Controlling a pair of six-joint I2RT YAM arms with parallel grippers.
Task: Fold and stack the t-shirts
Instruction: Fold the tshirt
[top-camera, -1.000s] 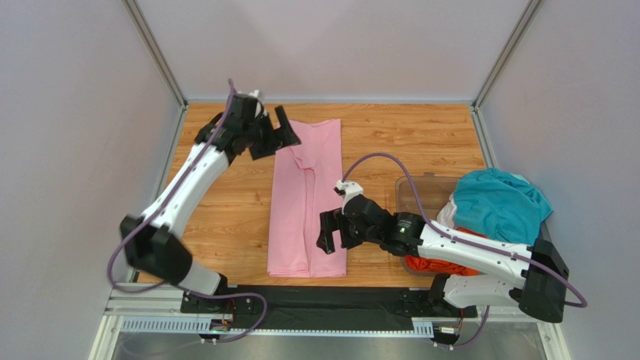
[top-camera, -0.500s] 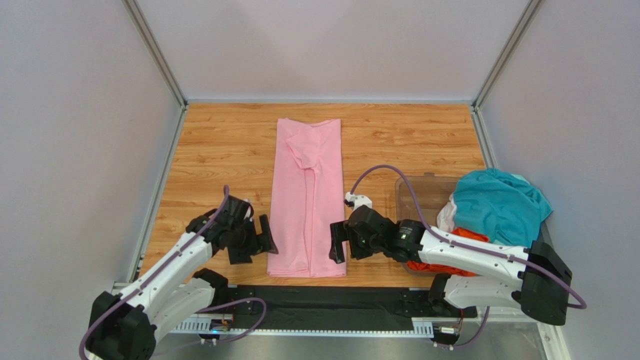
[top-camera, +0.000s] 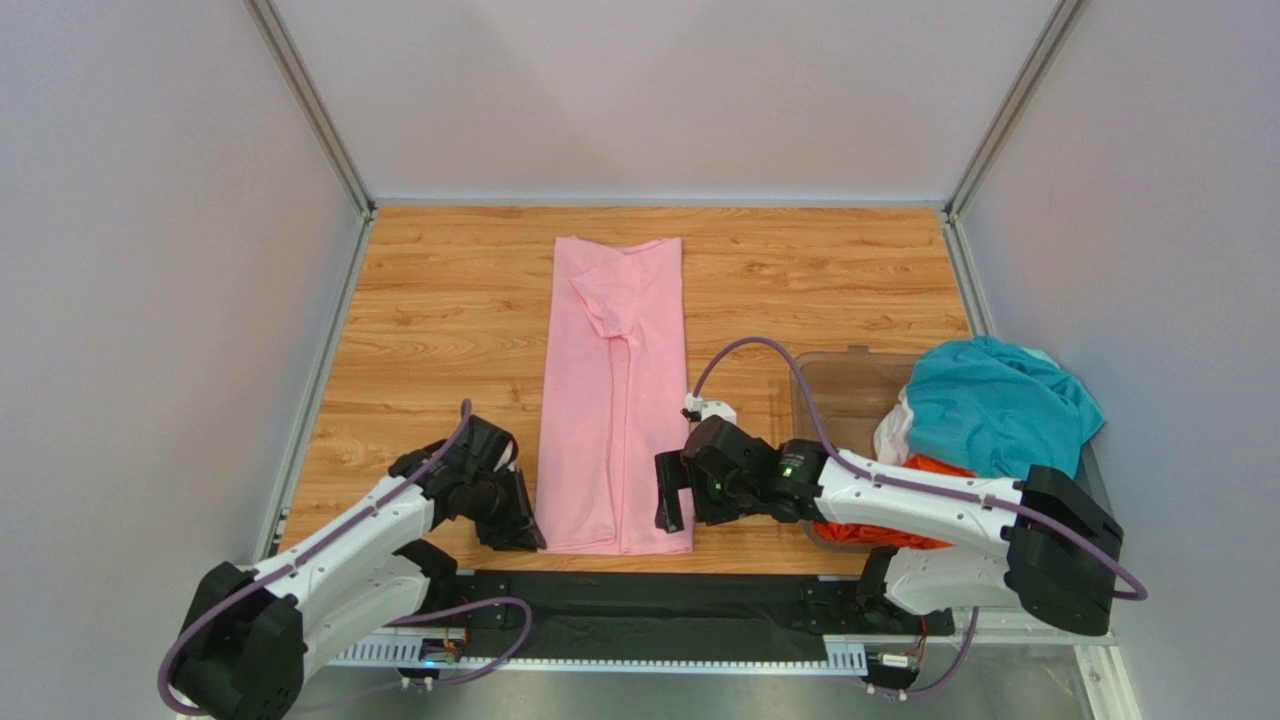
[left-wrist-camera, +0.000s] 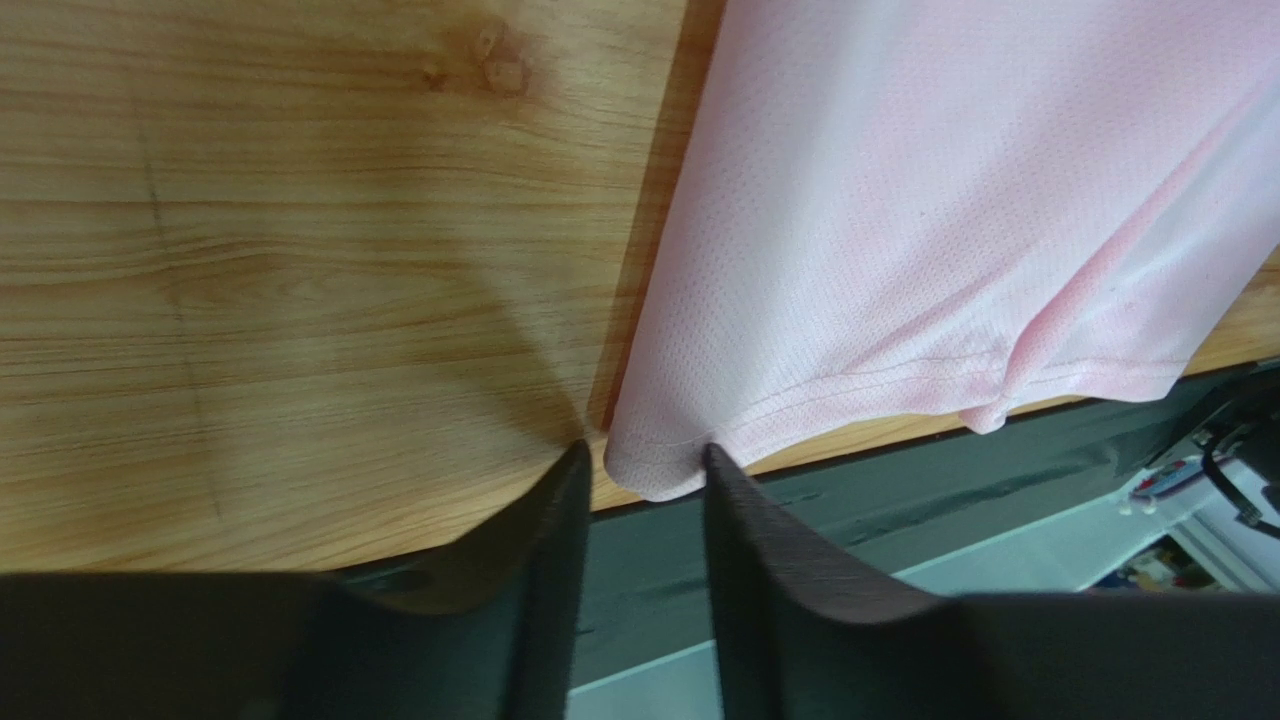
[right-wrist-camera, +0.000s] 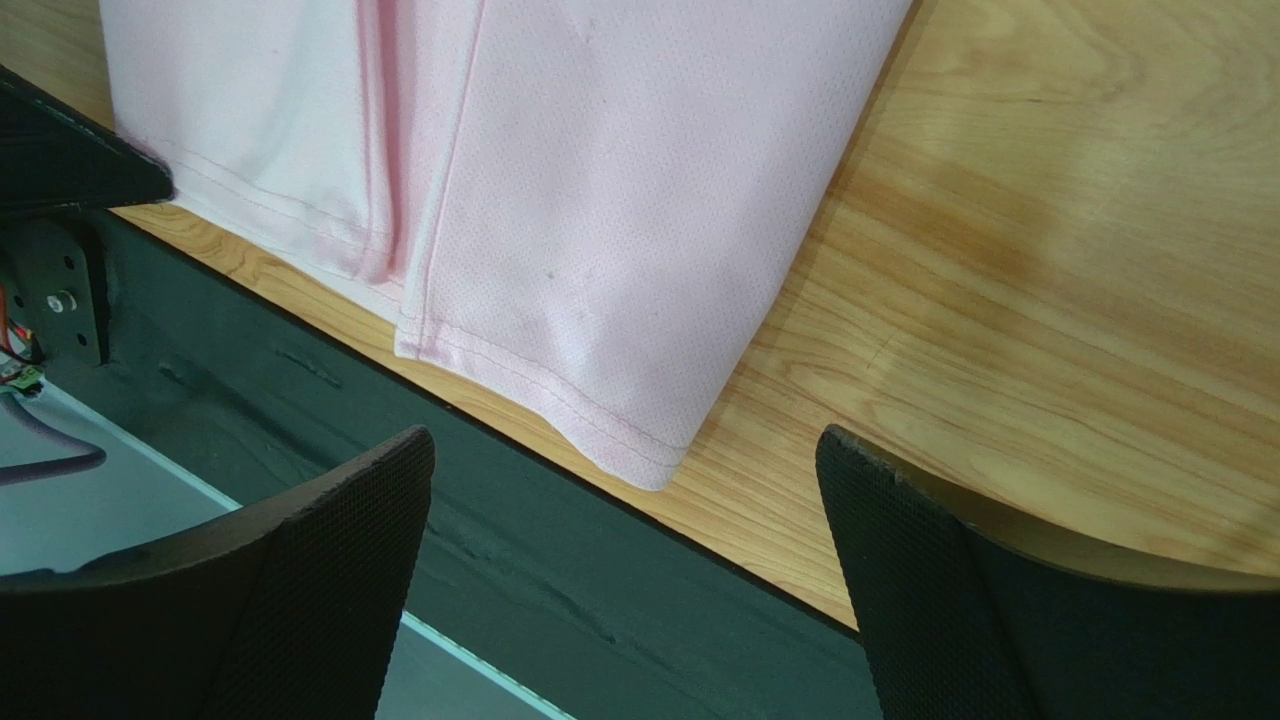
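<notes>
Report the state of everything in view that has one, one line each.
pink t-shirt: folded into a long strip, flat on the table.
teal t-shirt: unfolded, crumpled, topmost at the clear bin.
orange t-shirt: unfolded, bunched low beneath the teal one.
clear bin: upright, shirts heaped over its right part.
left gripper: narrowly open, pink t-shirt's near left corner between its tips.
right gripper: wide open over the near right corner.

One pink t-shirt (top-camera: 616, 405), one teal t-shirt (top-camera: 999, 408), one orange t-shirt (top-camera: 860, 533), one bin (top-camera: 839, 375).
</notes>
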